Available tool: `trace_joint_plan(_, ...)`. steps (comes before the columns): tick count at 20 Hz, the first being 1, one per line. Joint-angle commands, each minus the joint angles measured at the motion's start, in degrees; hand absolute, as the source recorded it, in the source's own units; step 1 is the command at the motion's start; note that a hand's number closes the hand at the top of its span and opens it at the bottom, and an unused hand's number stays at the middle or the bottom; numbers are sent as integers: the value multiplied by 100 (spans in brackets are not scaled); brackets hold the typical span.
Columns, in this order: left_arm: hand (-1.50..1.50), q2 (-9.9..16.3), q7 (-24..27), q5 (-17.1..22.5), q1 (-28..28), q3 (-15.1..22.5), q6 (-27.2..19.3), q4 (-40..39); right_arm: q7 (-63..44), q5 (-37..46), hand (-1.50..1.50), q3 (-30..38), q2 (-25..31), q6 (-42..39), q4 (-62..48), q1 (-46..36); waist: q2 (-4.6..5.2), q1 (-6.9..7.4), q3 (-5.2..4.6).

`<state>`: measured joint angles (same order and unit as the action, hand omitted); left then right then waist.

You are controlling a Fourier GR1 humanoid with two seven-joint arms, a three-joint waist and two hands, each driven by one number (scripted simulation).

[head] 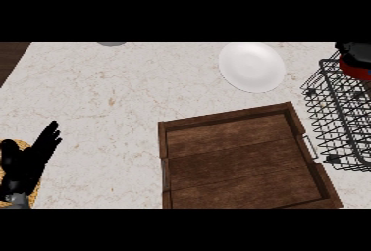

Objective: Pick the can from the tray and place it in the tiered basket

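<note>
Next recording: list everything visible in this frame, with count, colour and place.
tray: one, dark brown wood, lower centre-right, nothing visible in it
plate: one, white, upper right of centre
tiered basket: one, black wire, right edge
can: one, red with the black right hand over it, at the basket's upper end, partly cut off
grey object: one, top edge, too little showing to identify
counter: one, pale marble
left hand: one, black, lower left, open, fingers up
</note>
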<state>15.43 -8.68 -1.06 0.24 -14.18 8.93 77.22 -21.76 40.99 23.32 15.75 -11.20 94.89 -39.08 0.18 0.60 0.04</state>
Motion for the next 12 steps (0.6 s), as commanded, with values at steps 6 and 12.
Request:
trace_joint_plan(6, 0, 111, -59, 42, -141, -28, 105, 11, 1439, 1840, 150, -868, 2043, 54, -1159, 54, 52, 86, -6)
trace_joint_plan(12, 0, -155, -78, -27, 132, 92, -48, 272, 2386, 2008, 150, -1048, 2582, 234, -2201, -427, 4, 58, -3)
